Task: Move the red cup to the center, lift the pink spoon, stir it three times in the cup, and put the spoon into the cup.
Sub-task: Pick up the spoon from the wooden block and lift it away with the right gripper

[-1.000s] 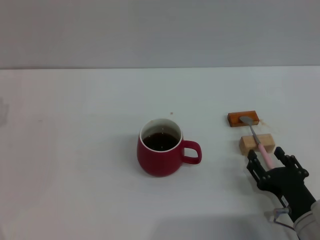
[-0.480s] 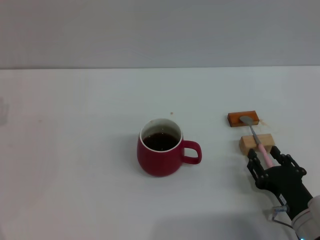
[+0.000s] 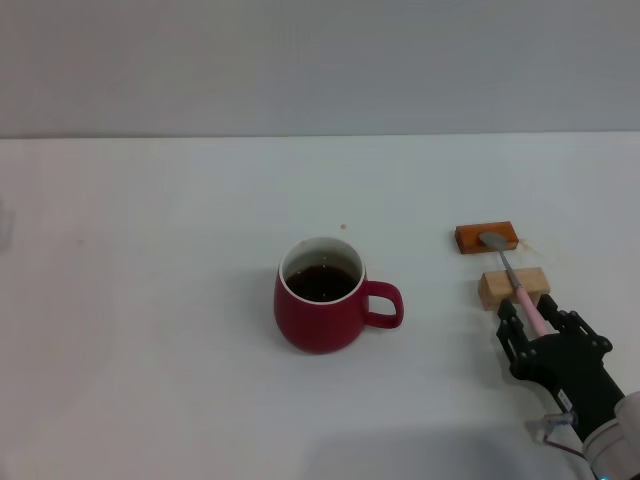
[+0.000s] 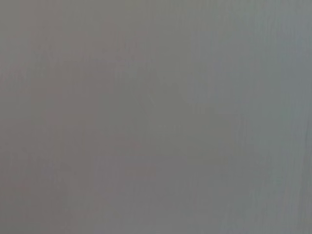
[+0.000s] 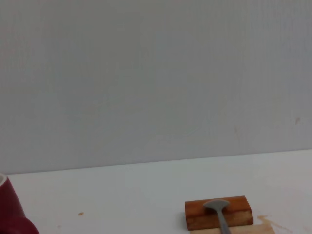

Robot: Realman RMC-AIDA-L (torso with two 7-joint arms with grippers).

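The red cup (image 3: 320, 305) stands in the middle of the white table, handle to the right, with dark liquid inside; its edge also shows in the right wrist view (image 5: 9, 214). The pink spoon (image 3: 512, 278) lies across two small blocks to the cup's right, with its silver bowl (image 5: 217, 205) on the far block and its pink handle pointing at me. My right gripper (image 3: 540, 316) is at the table's near right, closing, with its fingers on either side of the handle's end. The left gripper is out of view.
An orange-brown block (image 3: 487, 237) and a tan block (image 3: 513, 287) hold the spoon off the table (image 3: 150, 300). A grey wall runs behind the table. The left wrist view shows only plain grey.
My right gripper has begun to close around the handle's end. The spoon, blocks and cup have not moved.
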